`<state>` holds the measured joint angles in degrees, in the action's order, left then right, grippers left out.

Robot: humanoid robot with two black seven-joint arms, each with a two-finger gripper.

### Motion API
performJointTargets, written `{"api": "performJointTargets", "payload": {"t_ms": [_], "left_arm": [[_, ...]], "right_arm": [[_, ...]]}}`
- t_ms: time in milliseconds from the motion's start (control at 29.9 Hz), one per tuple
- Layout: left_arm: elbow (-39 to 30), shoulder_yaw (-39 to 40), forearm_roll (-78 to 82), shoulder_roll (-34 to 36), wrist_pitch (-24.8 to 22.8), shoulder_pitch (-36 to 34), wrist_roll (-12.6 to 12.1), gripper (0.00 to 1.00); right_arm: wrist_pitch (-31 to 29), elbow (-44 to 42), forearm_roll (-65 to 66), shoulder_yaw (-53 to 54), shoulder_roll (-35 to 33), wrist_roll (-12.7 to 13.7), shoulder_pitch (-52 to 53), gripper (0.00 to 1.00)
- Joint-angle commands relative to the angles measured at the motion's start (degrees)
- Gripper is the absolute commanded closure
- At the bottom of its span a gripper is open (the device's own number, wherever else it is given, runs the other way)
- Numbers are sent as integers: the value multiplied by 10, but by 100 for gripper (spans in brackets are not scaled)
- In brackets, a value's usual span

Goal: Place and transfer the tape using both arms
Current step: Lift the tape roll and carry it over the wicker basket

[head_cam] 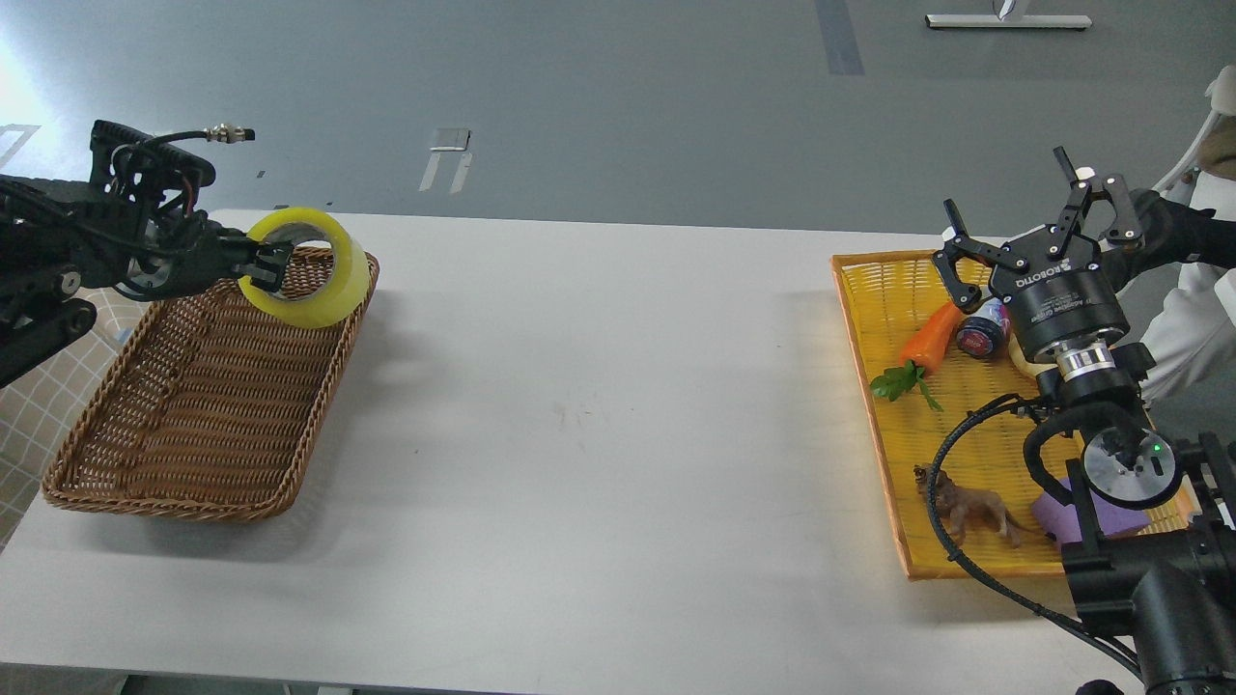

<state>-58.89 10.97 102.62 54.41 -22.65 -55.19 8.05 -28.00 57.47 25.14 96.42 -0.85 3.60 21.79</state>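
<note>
The tape, a thick translucent yellow roll with a grey-white core, hangs in the air over the far right corner of the brown wicker basket. My left gripper is shut on the roll's left wall, one finger inside the core. My left arm comes in from the left edge. My right gripper is open and empty, fingers spread, above the far end of the yellow tray.
The yellow tray holds a toy carrot, a small dark jar, a brown toy animal and a purple block. The brown basket holds nothing. A person in white stands at the right edge.
</note>
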Motion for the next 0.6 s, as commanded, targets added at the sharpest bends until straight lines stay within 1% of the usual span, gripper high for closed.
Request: {"api": "performJointTargets", "payload": {"t_ms": [0,100,267,401,468,568], "left_arm": [[14,0,-1,12,2,18,1,100],[37,0,-1,20,8,39,7,100],[39,0,-8,26,8,60,13,100],[48,0,-8,18,8,72,13,100],[56,1,-9,16,8,91,13,100],[57,1,-9,13,8,94,14,100]], "right_arm": [[0,-1,0,-2,1,-1,0,2],[0,-3,0,-4,3,-1,0,2],[0,-3,0,-5,8,-1,0,2],[0,-3,0,-5,8,-1,-1,2],[0,-3,0,-4,8,-1,-5,2],[0,-3,0,-4,8,-1,-10,2]]}}
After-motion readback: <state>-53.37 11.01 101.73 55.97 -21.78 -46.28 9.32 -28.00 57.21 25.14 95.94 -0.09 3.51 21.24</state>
